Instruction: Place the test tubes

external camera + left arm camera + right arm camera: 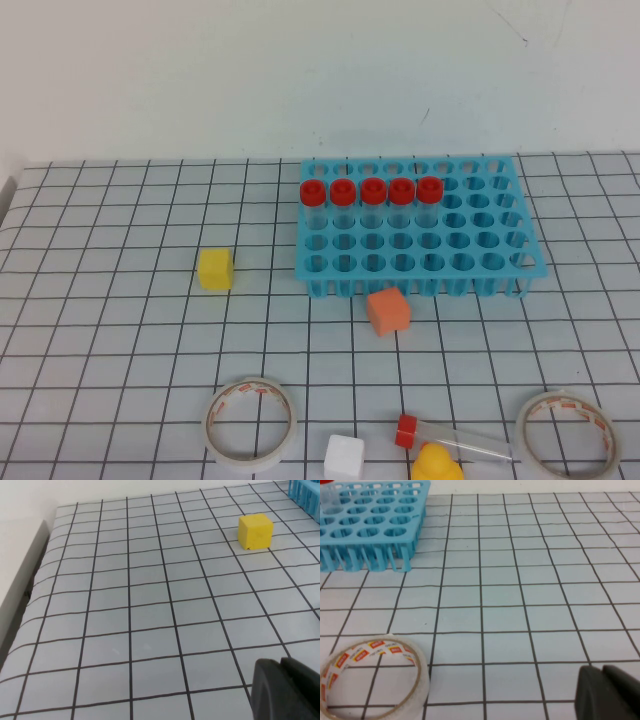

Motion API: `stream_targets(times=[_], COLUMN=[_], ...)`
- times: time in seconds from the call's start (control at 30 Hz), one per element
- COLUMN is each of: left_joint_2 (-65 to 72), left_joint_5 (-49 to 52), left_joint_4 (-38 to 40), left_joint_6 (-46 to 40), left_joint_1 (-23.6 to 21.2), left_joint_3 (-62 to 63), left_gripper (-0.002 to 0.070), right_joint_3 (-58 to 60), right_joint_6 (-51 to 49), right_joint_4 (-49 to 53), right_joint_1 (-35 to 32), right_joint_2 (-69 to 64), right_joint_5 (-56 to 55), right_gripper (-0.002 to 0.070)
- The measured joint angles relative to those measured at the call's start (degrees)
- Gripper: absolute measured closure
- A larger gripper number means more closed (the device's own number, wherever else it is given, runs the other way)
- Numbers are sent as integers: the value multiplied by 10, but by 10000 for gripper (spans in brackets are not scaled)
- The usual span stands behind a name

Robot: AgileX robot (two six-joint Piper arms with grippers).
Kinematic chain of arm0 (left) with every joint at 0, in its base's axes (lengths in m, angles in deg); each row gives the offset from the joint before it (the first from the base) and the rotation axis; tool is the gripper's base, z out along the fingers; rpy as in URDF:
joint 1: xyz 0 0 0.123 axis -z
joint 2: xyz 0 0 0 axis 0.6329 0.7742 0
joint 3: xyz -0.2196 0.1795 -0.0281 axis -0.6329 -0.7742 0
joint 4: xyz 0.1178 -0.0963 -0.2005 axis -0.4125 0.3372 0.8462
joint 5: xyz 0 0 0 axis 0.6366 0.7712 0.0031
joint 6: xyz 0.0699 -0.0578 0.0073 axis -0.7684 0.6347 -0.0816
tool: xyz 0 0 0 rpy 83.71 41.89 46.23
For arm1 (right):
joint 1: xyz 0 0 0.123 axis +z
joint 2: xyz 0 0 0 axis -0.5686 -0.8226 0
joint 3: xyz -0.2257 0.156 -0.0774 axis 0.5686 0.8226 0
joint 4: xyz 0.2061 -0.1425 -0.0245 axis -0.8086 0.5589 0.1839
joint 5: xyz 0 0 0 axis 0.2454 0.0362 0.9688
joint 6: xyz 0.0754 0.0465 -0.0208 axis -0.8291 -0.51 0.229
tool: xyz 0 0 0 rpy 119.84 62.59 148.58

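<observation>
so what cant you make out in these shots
Yellow thing, high view: cut by bottom edge, shape unclear.
Loose test tube: partly covered by it.
Left gripper, shut, above the table's left; right gripper, shut, near the right tape roll: only tips show, cut by wrist views' edges; absent from high view.

My left hand (284, 685) looks matt black plastic. The sky-blue test-tube rack (470, 278) is smooth glossy plastic, the yellow cube (215, 269) matt and pitted, the gridded tabletop (100, 330) faintly sheened.

Nothing readable anywhere (print on the tape roll (375, 646) is illegible).
</observation>
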Motion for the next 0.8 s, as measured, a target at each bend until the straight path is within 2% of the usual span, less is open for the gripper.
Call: stream_targets(times=[0.6,0.73,0.8], left_joint_2=[0,0,0], left_joint_5=[-1,-36,-90], left_joint_4=[0,0,0], left_joint_6=[0,0,0], left_joint_1=[0,0,0], left_joint_3=[0,-1,-1], left_gripper=[676,676,676], right_joint_3=[0,4,5], right_joint_6=[0,0,0], right_joint_4=[0,0,0], right_joint_1=[0,0,0], right_joint_2=[0,0,0], right_joint_5=[-2,-38,-82], right_gripper=[678,678,678])
